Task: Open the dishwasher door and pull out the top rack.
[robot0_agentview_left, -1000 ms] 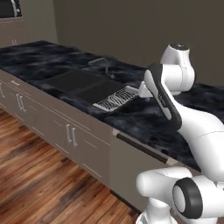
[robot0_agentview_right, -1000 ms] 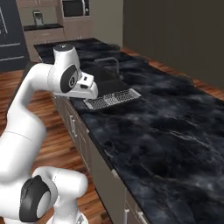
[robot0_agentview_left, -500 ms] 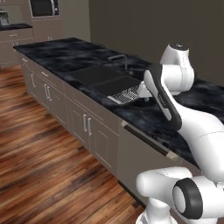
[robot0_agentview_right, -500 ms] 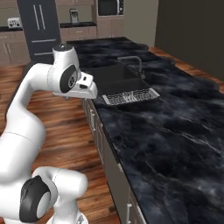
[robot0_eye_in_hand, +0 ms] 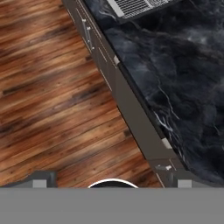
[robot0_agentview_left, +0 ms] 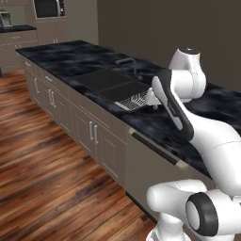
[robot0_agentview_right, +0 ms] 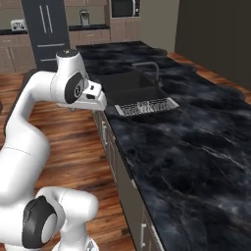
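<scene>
1. Nothing of the task is done yet, as I judge it: the dishwasher door (robot0_agentview_left: 153, 172) stands shut, flush under the near edge of the table (robot0_agentview_left: 94, 61), its long dark bar handle (robot0_agentview_left: 155, 149) running level just below the dark stone top.
2. My pincer (robot0_eye_in_hand: 111, 181) is released, jaws spread wide and grasping nothing. In the hand view it looks down over the table edge at the wooden floor (robot0_eye_in_hand: 48, 87), with the handle seen as a thin dark line along the door's top.
3. My arm (robot0_agentview_left: 176, 106) is folded up high over the floor in front of the table, well apart from the handle, so I have no contact with the door.
4. To the left of the door sit narrower cabinet doors (robot0_agentview_left: 101, 143) with short silver upright handles; those are not mine to open.
5. Farther along the table lies the dark sink (robot0_agentview_right: 130, 86) with a wire drying tray (robot0_agentview_right: 146, 105) on its near side.
6. The top rack is hidden behind the shut door, so I cannot tell how it sits.
7. Everything is left, by my reckoning: bring the pincer down to the bar, grip it, swing the door down, then reach in and draw out the rack.
</scene>
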